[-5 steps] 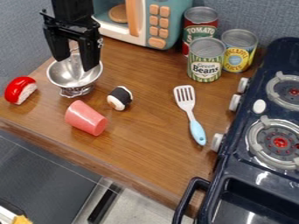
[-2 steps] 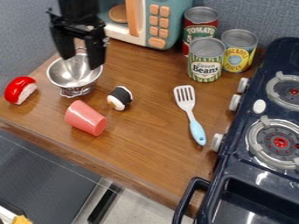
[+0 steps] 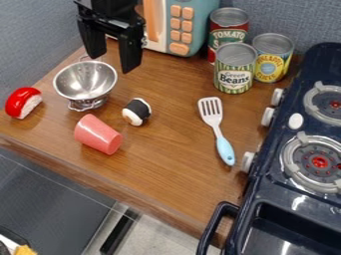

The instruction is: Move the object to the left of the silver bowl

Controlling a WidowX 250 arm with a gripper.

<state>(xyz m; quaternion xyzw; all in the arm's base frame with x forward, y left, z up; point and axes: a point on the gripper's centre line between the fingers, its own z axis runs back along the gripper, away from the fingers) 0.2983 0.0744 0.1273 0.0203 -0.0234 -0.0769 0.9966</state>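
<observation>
The black gripper hangs above the back left of the counter, just behind and right of the silver bowl, its two fingers spread apart with nothing between them. The silver bowl stands upright on its small base at the left and looks empty inside. To the left of the bowl, close to the counter's left edge, lies a red and white toy piece. A black and white sushi-like toy rests on the wood to the bowl's right and slightly nearer the front.
A pink cup lies on its side in front of the bowl. A spatula lies mid-counter. Three cans, one a green beans can, stand at the back beside a toy microwave. The dark stove borders the right.
From above the bowl, the gripper has moved right and slightly up in the view, uncovering the bowl. Its fingers stay spread, and the objects on the counter have not moved.
</observation>
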